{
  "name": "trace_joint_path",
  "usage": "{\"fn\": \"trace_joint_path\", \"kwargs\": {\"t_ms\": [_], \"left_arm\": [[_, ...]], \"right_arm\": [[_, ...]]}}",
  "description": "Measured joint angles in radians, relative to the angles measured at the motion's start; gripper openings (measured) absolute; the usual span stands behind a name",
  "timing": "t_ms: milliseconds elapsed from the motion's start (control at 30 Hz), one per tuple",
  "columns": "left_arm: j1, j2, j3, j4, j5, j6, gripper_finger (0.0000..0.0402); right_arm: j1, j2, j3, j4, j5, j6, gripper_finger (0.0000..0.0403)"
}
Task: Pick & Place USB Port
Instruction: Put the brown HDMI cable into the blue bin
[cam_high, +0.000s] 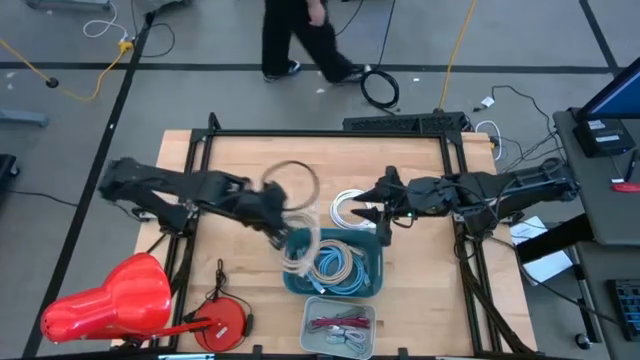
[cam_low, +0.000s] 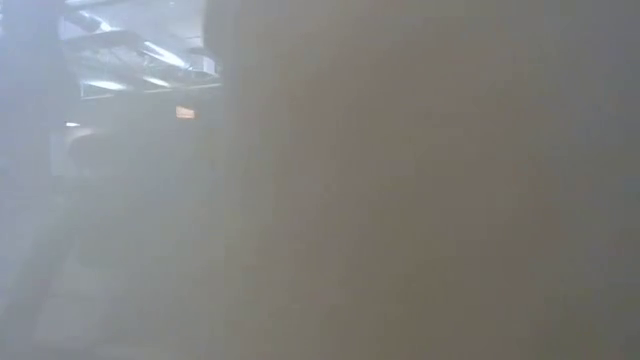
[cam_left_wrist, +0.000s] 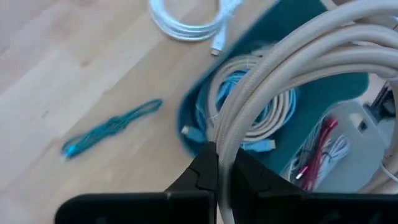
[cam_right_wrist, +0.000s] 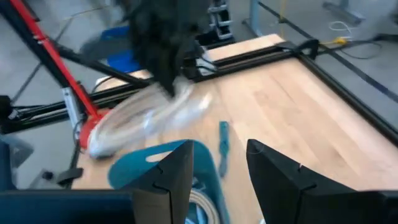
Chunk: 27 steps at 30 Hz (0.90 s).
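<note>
We find the left end effector over the far-left corner of the teal bin, its fingers clamped tight on a beige coiled cable. The coil is lifted clear, looping up and out from the fingers, partly above the bin and partly above the bare wood beside it.

The teal bin sits at the middle of the worktop and holds further coils, beige and light blue. A clear tray with red and white leads stands just in front of it, touching or nearly so. A white coiled cable lies on the wood just behind the bin. In the left wrist view a thin teal cable lies on the wood beside the bin, apart from it.

The right end effector hangs at the bin's far right corner, beside the white coil, fingers parted moderately and holding nothing.

The low view is fogged and yields nothing usable. A red object lies at the near left corner. A person walks on the floor beyond the worktop.
</note>
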Motion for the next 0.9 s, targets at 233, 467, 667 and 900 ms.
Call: {"fn": "trace_joint_path", "kwargs": {"t_ms": [233,467,667,900], "left_arm": [[0.019,0.316,0.121,0.010,0.188,0.180,0.0010],[0.025,0.407,0.122,0.085,0.176,0.213,0.0010],[0.059,0.411,0.123,0.074,0.107,0.212,0.0026],[0.081,0.411,0.123,0.072,0.214,0.268,0.0021]], "right_arm": [[0.000,-0.067,0.000,-0.103,0.112,0.064,0.0141],[0.000,-0.117,0.001,-0.118,0.114,0.079,0.0141],[0.010,-0.120,0.001,-0.120,0.111,0.084,0.0141],[0.020,-0.115,0.001,-0.118,0.112,0.084,0.0141]]}}
